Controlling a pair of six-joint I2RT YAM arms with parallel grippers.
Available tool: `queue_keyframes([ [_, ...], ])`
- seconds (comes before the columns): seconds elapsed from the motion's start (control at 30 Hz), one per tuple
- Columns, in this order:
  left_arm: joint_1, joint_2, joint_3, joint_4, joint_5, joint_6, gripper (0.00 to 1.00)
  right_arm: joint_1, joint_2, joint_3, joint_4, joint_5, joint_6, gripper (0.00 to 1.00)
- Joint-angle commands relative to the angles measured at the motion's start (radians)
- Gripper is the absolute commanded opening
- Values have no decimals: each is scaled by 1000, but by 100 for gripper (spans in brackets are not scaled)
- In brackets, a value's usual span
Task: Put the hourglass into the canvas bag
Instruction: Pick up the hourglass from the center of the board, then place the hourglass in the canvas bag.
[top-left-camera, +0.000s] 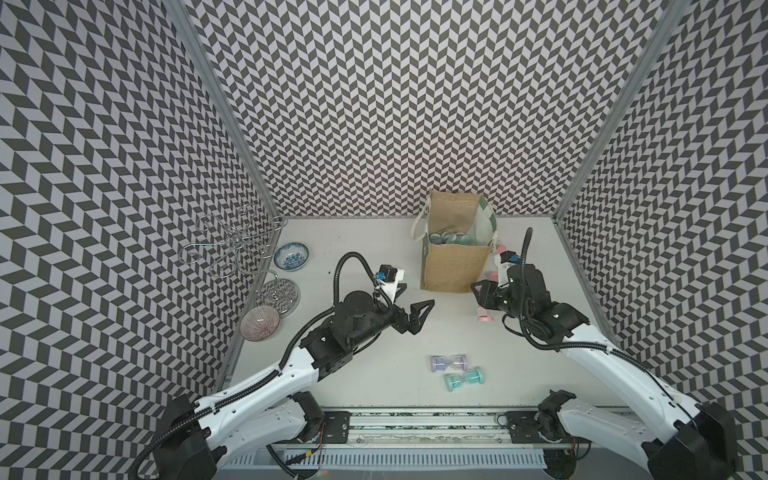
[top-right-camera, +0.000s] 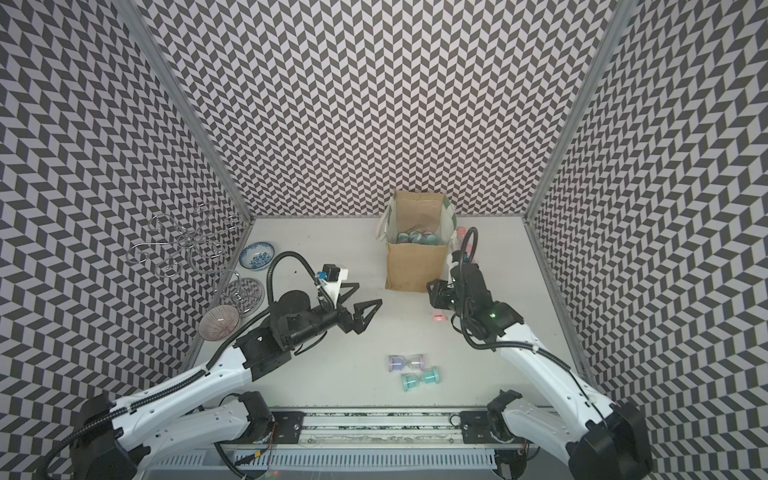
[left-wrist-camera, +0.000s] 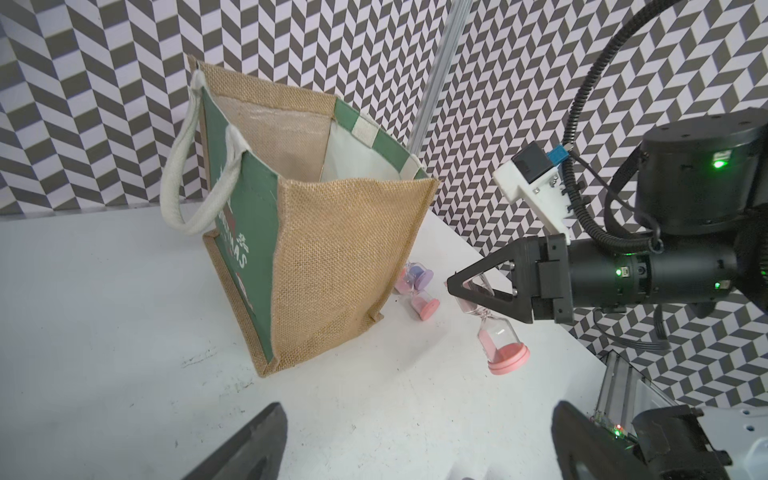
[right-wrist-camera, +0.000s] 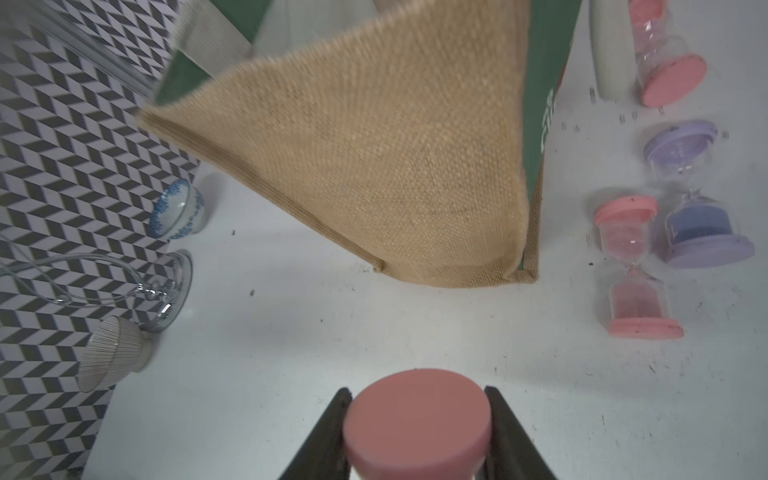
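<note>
Pink hourglass (left-wrist-camera: 498, 333) pinched between right jaws.

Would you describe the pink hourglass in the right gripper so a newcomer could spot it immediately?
Find the tall canvas bag near the back of the table; the right gripper sits off its near corner on the robot's right. The pink hourglass is clamped by its upper end cap between those jaws, whereas the other pink hourglasses beside the bag are ungripped.
</note>
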Motion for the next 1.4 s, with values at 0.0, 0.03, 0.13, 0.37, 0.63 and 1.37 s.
queue_keyframes([
  [0.0, -4, -12, 49, -11, -16, 19, 99, -5, -13, 88, 66, -2, -16, 29],
  [0.03, -2, -10, 58, -13, -16, 23, 99, -5, 1, 121, 62, 9, -17, 29],
  [0.13, -2, -3, 88, -26, -18, 37, 99, -5, 48, 210, 66, 15, -21, 29],
  [0.37, 12, 30, 153, -55, -1, 68, 99, -6, 186, 419, 96, 61, -41, 29],
  [0.63, 43, 60, 179, -31, 7, 56, 99, -32, 373, 637, 116, 115, -55, 29],
  [1.37, 162, 130, 165, 45, 94, -7, 99, -112, 872, 889, 112, 152, -131, 29],
])
